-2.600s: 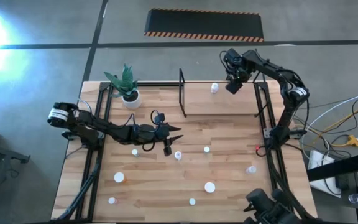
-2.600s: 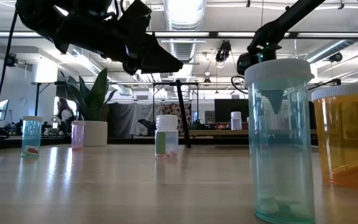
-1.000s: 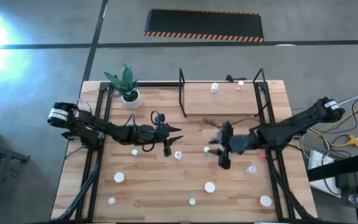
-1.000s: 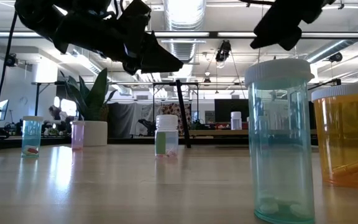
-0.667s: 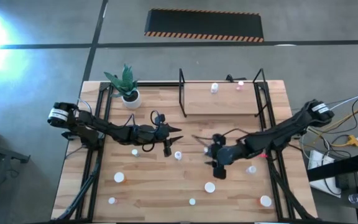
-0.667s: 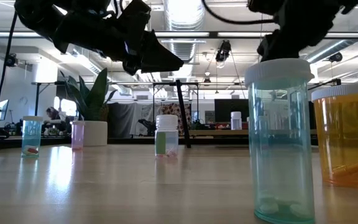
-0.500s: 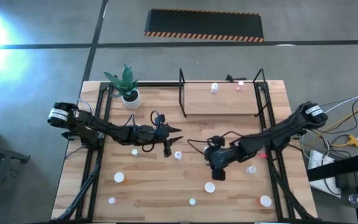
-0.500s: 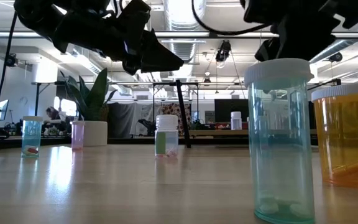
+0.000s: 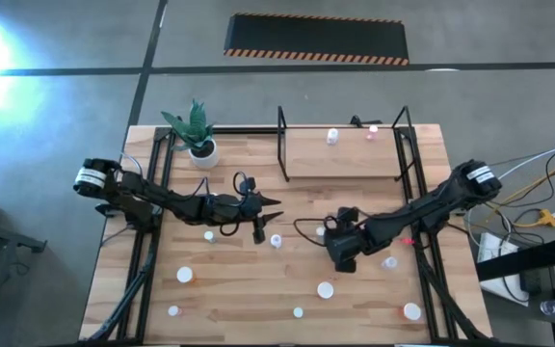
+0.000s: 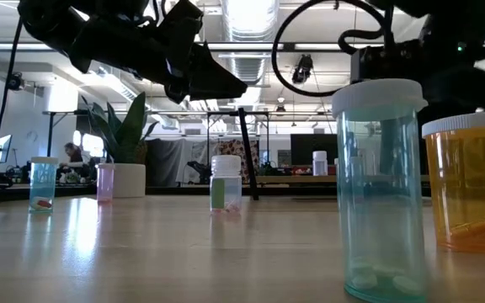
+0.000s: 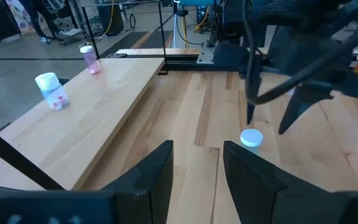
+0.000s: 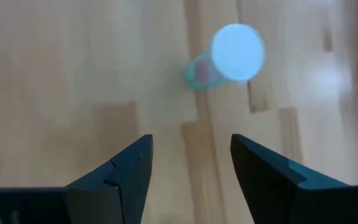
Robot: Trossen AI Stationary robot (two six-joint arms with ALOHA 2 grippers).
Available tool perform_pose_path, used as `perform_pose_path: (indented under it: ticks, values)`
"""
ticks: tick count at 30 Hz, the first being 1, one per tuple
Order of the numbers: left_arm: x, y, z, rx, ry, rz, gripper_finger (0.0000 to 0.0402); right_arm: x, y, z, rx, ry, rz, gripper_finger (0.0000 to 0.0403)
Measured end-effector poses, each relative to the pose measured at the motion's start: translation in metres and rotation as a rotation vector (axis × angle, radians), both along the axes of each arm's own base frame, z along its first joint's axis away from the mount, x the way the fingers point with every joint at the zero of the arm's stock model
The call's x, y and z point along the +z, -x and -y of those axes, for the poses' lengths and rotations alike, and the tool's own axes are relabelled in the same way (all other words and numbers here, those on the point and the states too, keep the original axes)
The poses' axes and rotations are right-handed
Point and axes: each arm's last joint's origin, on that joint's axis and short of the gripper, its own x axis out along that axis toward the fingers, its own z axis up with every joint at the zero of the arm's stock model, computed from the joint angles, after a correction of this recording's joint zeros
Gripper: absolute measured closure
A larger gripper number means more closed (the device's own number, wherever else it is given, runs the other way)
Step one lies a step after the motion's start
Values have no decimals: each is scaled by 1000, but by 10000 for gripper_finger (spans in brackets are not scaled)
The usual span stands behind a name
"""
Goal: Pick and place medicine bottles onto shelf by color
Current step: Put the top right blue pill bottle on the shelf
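– Right (image 12: 191,142) pincer?
– Out over the middle of the large light wooden tabletop (image 9: 239,289), just in front of the shelf. Dark fingers (image 12: 126,171) partly open, with only bare wood between them. Nothing held.
– Close to anything?
– Close to a small green-tinted bottle with a white cap (image 12: 229,57), upright on the table a little ahead of the fingertips and outside the gap. Not touched.
– And the left pincer (image 11: 197,149)?
– Stretched well above the table centre, left of the other arm. Fingers partly apart and holding nothing. Ahead of it, the same white-capped little bottle (image 9: 277,241), apart from the tips.
– Where's the shelf?
– At the far edge: a small pale wooden board in a thin black metal frame (image 9: 340,159). On it, a white bottle (image 9: 332,136) and a pink bottle (image 9: 372,131), near each other along the back.
– The other bottles?
– Scattered upright over the near half of the table, well apart, white caps up. Nearest the low camera, a tall teal bottle (image 10: 377,185) beside a wider orange one (image 10: 470,185).
– Anything else?
– A white pot with a green plant (image 9: 200,143) at the far left corner.
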Motion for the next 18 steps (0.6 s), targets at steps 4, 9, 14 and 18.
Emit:
perform_pose_path:
  ticks: [4,9,14,18]
  values:
    - [1,0,0,0,0,2,279,-11,1,3,-12,41,114,195]
    - [1,-1,0,0,1,6,279,-16,0,5,-26,51,202,196]
    - [1,0,0,0,1,6,279,-16,-7,7,-44,28,268,196]
    - [2,-1,0,0,2,11,279,-16,-10,10,-60,23,287,201]
